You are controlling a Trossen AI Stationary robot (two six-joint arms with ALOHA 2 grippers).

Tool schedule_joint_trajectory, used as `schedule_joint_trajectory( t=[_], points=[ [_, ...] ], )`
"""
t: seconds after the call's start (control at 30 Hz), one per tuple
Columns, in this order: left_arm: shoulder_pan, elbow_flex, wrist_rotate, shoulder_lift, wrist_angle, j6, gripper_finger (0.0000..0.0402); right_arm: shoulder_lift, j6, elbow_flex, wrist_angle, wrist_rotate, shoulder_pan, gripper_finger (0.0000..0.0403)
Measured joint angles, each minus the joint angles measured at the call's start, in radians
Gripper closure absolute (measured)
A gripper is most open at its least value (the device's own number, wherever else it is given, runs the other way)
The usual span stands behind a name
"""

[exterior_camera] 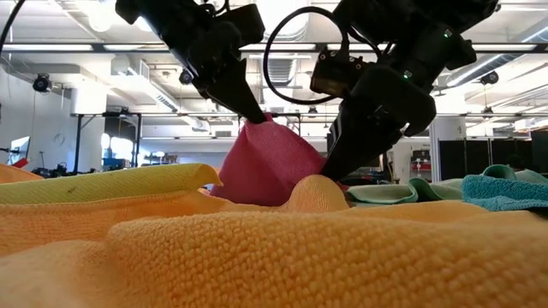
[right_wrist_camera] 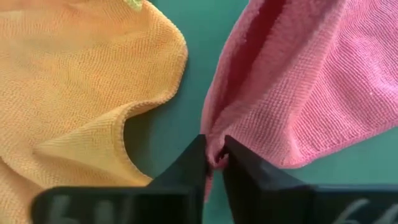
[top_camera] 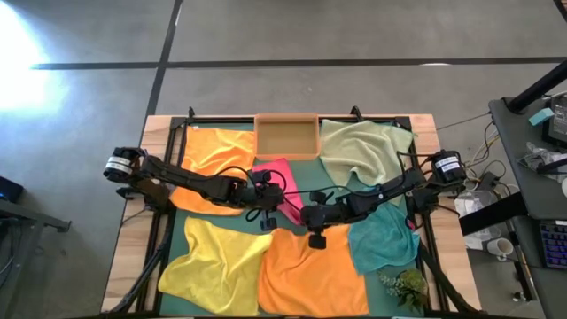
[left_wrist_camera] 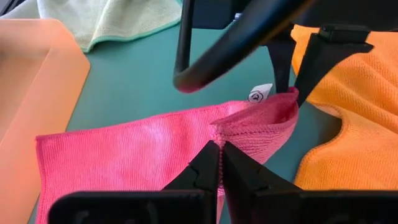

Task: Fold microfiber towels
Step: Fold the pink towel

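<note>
The hot pink towel [top_camera: 280,180] lies mid-table on the dark green mat [top_camera: 332,199], partly raised into a peak [exterior_camera: 265,162]. My left gripper [top_camera: 267,198] and my right gripper [top_camera: 307,215] are both shut on it, side by side at its near end. One orange towel [top_camera: 213,164] lies far left and another [top_camera: 310,270] near the middle. The yellow towel [top_camera: 213,264] lies near left, the pale green [top_camera: 363,151] far right, the teal [top_camera: 385,235] right. My left gripper pinches the pink towel's near edge [left_wrist_camera: 219,132] between its two fingers, which slant down from the table's left. That edge is lifted into a peak [exterior_camera: 259,120]; the cloth falls away slack to the mat. My right gripper pinches a bunched bit of the pink towel's near edge [right_wrist_camera: 214,149], by the white label [left_wrist_camera: 260,93], between its two fingers. The fingers slant down from the table's right. Here the cloth is held low by the mat [exterior_camera: 330,178], and the towel spreads beyond it.
A small wooden tray [top_camera: 285,136] stands at the far edge in the middle. A small green plant [top_camera: 404,285] sits at the near right corner. The near orange towel's edge [right_wrist_camera: 124,124] lies right beside the right gripper.
</note>
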Motion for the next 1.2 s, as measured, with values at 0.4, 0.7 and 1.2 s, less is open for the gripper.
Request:
schedule_joint_trajectory(
  t=[0.4, 0.7, 1.2],
  points=[
    [-0.004, 0.002, 0.198, -0.043, -0.087, 0.001, 0.0401, -0.100, 0.198, 0.025, -0.138, -0.034, 0.030, 0.0394],
    [-0.018, 0.000, 0.375, -0.059, -0.116, -0.037, 0.0401, -0.065, 0.255, 0.299, -0.453, -0.034, 0.078, 0.0394],
    [-0.048, -0.009, 0.132, -0.129, -0.221, -0.054, 0.0401, 0.064, 0.277, 0.428, -0.602, 0.000, -0.010, 0.0394]
  ],
)
